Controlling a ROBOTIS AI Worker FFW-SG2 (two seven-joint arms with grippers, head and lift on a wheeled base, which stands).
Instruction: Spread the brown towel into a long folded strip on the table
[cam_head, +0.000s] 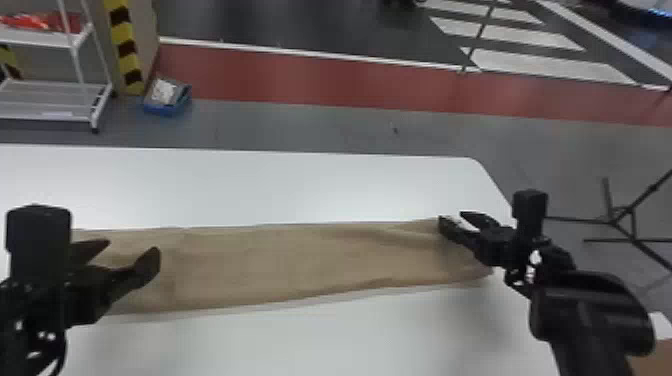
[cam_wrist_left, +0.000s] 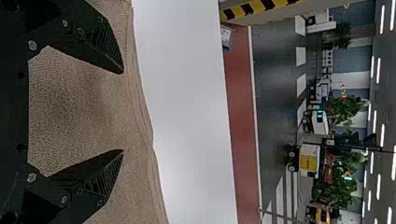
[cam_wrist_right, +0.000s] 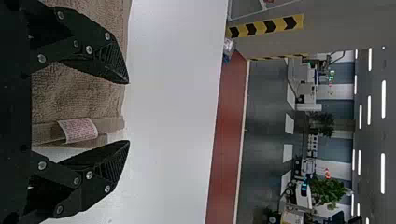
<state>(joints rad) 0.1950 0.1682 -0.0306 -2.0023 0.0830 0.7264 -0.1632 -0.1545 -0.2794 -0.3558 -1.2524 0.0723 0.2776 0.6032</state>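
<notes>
Across the flat white table (cam_head: 300, 185), we hold our two-fingered black left gripper (cam_head: 133, 247) and right gripper (cam_head: 452, 219), both spread, above the long folded brown towel (cam_head: 280, 265).

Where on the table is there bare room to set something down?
The white table has two bare patches: the long band between the brown towel and the table's far edge, and the stretch on the towel's near side, between the two arms. It is crowded over the towel's left part, at the open left gripper, and its right end, at the right gripper.
</notes>
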